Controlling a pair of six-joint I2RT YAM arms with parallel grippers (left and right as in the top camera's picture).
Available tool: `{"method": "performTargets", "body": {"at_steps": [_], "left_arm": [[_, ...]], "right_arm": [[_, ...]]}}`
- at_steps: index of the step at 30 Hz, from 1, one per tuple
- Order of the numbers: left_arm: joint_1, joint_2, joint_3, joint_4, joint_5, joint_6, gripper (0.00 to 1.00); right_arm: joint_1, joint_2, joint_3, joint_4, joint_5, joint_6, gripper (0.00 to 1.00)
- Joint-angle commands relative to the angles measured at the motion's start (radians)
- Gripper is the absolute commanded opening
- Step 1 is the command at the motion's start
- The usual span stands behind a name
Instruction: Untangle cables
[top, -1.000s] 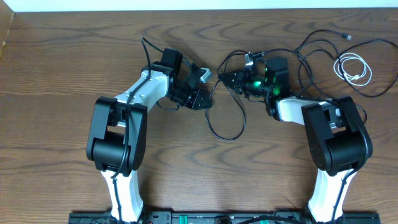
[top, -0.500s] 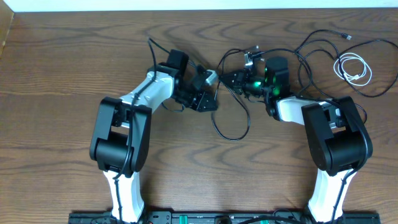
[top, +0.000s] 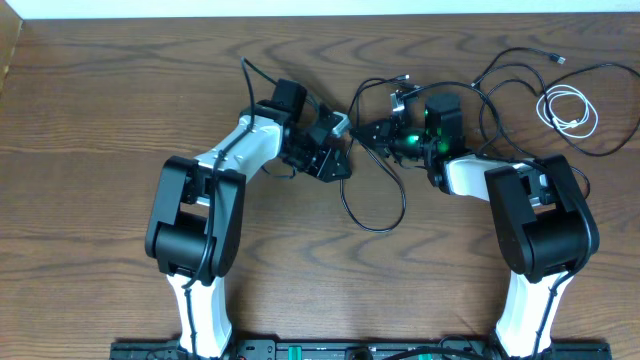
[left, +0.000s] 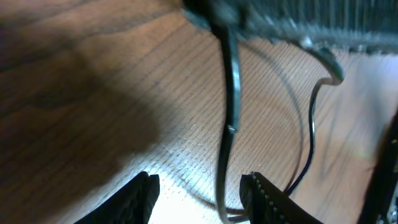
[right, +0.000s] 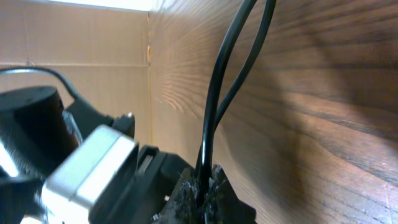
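A long black cable (top: 402, 205) loops over the table's middle between my two grippers. My right gripper (top: 372, 128) is shut on this cable; in the right wrist view the jaws (right: 204, 190) pinch two strands (right: 214, 93) that run up and away. My left gripper (top: 338, 142) is open just left of it. In the left wrist view its fingers (left: 200, 198) straddle a strand of the cable (left: 231, 106) without closing on it. A second black cable (top: 512, 55) sprawls at the back right. A coiled white cable (top: 568, 110) lies at the far right.
The wooden table (top: 100, 120) carries both arm bases at the front. The two grippers are very close together at mid-table. The table's back edge meets a white strip (top: 300, 8). The right-side cables spread up to the right edge.
My left gripper has opened partway and barely moved. The black cable's loop on the table has shifted to the right. The right gripper has held still.
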Motion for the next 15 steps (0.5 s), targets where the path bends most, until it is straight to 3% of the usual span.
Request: {"method": "performTargets", "body": {"at_steps": [1,11,15], "left_arm": [[0.046,-0.023,0.009,0.003,0.093,-0.010,0.50],[0.195,-0.031,0.010,0.011,0.436,-0.010,0.50],[0.221,-0.031,0.010,0.019,0.505,-0.010,0.50]], "right_arm": [[-0.008,0.012,0.001,0.000,-0.061,-0.072,0.01],[-0.025,0.012,0.001,0.003,-0.261,-0.222,0.01],[-0.013,0.012,0.001,0.013,-0.272,-0.241,0.01]]}}
